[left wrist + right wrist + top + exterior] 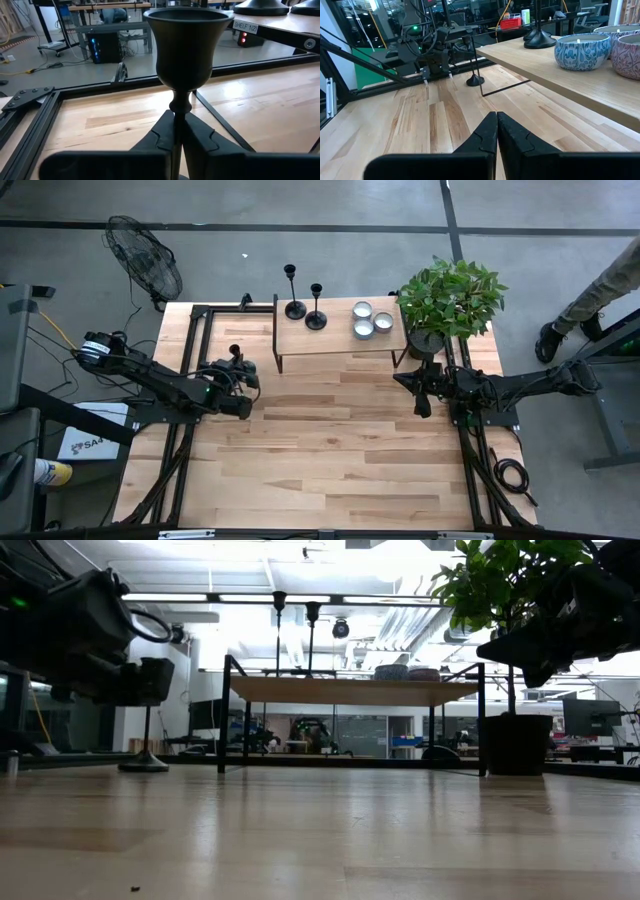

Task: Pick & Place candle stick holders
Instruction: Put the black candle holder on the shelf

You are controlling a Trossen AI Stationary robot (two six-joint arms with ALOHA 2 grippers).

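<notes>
One black candlestick holder [187, 45] stands near the table's left side, to the left of the low wooden shelf [340, 340]. My left gripper [240, 368] is shut on it. It also shows in the right wrist view [472, 55] and the low view [148, 735]. Two more black holders [293, 305] [316, 315] stand by their round bases on the shelf's left end. My right gripper [405, 377] is shut and empty above the table's right side, near the plant pot. My left gripper pinches the holder's thin stem [178, 127] between its two fingers, just below the knob under the cup. The fingers come about level from the table's near-left side and lie across the stem. The holder is upright, and its round base [475, 80] appears to be on the table.
Three candles in patterned jars [370, 320] sit on the shelf's right part. A potted green plant [450, 300] stands at the far right corner. A black metal frame [195, 330] runs along the table's left and far edges. A person's legs [590, 300] show beyond the right side.
</notes>
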